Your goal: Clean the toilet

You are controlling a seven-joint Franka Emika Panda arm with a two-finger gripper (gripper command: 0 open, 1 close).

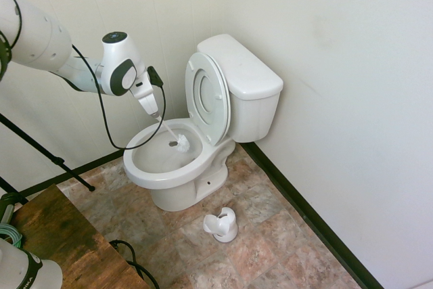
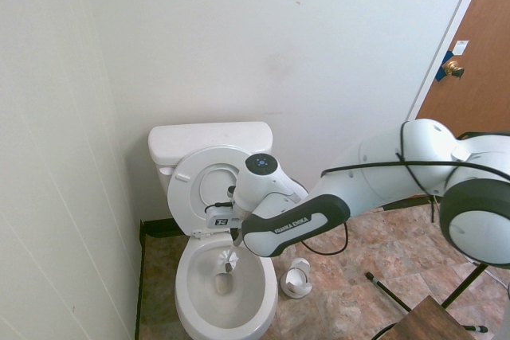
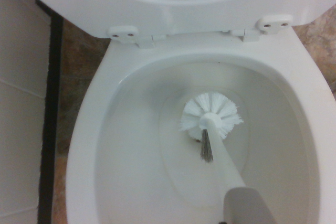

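Toilet point(image 1: 203, 133) stands in the room's corner against the wall, seat and lid raised against the tank. Over its bowl hangs the white arm point(image 2: 398, 173) — its tool point(image 1: 152, 109) clenched on a brush point(image 3: 211, 116), bristle head down inside the bowl. On the floor tiles just beside the toilet sits the small brush holder point(image 1: 222, 225).
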